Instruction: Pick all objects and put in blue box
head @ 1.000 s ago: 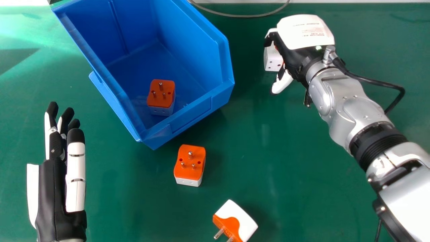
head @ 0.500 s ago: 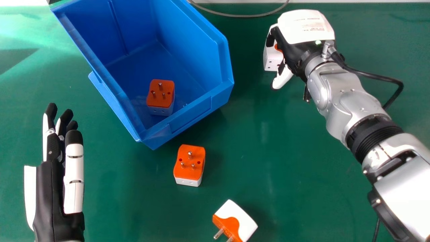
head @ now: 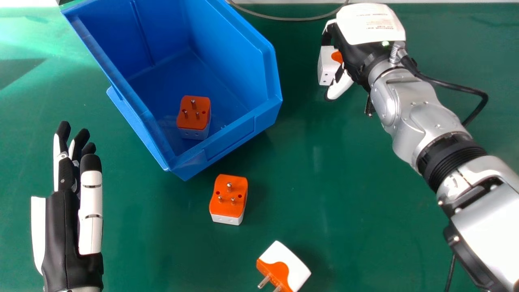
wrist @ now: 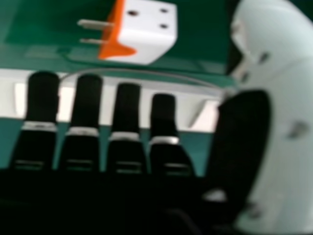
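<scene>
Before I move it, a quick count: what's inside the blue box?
One orange-and-white adapter, prongs up, stands in the blue box. The adapter covers the floor beneath it.

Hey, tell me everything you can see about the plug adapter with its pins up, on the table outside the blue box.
The plug adapter is a boxy, plastic-looking block with rounded corners, orange on top and white below. Three metal pins rise from the orange face, with a small dark hole toward either side. The white side facing the camera has small openings. It rests on the green table, just off the blue box; nothing else touches it.
</scene>
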